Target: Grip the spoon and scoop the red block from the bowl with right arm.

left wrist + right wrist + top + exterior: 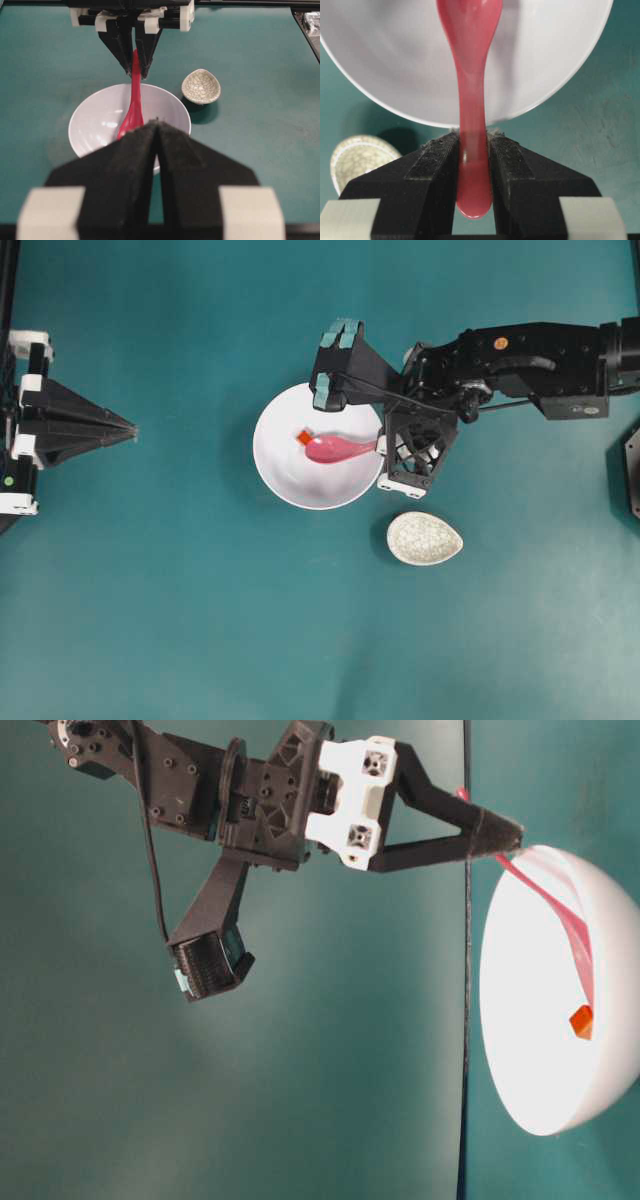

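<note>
Overhead: right gripper (385,445) clamps spoon (335,449) in bowl (285,485); crackle dish (425,538) beside

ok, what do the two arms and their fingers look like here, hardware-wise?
Both are black. The right arm has blocky links studded with screw holes, an orange round sticker, a thin black cable along it, a lattice-framed wrist with white trim and a teal-padded side piece. The right gripper has black wedge fingers with white blocks behind. The left gripper tapers to a black point, with white fittings and a green dot.
</note>
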You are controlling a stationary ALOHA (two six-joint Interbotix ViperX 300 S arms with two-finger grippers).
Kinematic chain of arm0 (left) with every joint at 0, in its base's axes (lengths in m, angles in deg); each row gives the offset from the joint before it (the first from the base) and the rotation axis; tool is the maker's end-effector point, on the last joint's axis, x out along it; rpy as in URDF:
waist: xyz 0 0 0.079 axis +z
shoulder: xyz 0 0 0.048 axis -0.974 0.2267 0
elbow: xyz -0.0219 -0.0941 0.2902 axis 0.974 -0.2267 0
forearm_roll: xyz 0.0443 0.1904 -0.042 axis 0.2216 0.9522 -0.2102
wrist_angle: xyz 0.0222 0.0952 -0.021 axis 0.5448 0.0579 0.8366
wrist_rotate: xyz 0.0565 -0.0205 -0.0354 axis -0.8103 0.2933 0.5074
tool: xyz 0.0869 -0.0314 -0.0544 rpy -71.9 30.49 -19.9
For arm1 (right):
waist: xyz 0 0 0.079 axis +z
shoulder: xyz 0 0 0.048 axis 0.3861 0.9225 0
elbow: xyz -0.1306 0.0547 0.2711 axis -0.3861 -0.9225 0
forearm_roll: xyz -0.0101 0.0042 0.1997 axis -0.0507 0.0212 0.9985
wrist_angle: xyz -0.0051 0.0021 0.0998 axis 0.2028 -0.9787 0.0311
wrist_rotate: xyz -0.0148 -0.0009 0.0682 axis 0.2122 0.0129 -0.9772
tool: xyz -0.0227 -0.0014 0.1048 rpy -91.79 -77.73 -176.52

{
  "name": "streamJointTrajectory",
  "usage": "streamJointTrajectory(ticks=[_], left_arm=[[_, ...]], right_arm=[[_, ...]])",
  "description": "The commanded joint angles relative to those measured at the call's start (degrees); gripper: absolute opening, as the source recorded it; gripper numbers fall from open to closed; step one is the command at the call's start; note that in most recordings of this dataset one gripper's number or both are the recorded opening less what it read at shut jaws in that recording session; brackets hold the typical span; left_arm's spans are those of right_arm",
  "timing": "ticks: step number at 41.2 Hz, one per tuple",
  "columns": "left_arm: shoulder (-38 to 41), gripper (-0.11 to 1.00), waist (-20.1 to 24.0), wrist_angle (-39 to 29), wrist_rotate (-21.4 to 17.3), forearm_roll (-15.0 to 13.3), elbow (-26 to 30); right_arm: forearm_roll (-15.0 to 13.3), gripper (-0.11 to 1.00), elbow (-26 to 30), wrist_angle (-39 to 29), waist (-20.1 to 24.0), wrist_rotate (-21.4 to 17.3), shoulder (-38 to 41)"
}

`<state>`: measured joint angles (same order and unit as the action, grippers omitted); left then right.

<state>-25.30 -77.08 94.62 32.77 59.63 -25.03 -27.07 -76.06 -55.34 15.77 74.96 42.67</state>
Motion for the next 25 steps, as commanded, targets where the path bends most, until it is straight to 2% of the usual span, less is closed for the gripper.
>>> streamJointTrajectory(ticks=[1, 25], left_arm=[[0.4, 0.00, -0.1, 0.6, 0.0, 0.2, 1.6], [0.4, 0.00, -0.1, 0.6, 0.0, 0.2, 1.5]], right_arm=[[0.1, 0.24, 0.7, 0.7, 0.1, 0.1, -0.4], [-0.2, 0.24, 0.9, 6.2, -0.1, -0.3, 0.6]])
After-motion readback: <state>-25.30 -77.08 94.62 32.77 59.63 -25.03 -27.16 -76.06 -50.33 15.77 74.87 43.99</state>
